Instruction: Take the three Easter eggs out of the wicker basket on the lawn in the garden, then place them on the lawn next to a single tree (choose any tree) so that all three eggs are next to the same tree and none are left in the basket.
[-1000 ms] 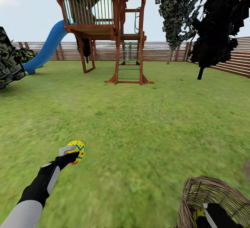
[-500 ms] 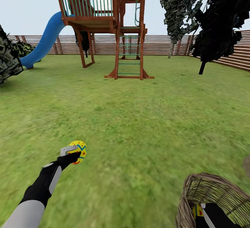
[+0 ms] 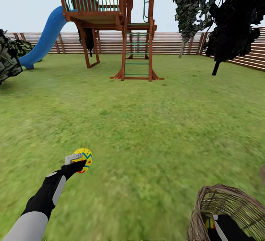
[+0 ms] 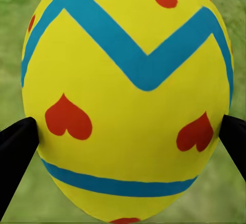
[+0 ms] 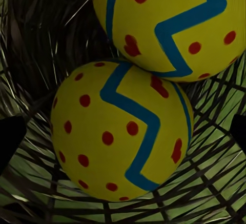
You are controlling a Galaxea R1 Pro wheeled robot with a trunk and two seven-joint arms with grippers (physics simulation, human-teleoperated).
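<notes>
Partly, the wicker basket [image 3: 228, 211] hides the right end effector [image 3: 221, 230].

Wooden playset [image 3: 121, 28], blue slide [image 3: 42, 42], slat fence [image 3: 173, 42]

Open lawn [image 3: 147, 130] stretches unobstructed to the playset [image 3: 121, 28] (centre, by the far fence [image 3: 173, 42]); wicker basket [image 3: 206, 204] crowds the near right corner.

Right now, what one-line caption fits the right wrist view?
Two Easter eggs touching inside the wicker basket, framed by the right gripper's dark fingertips.
</notes>
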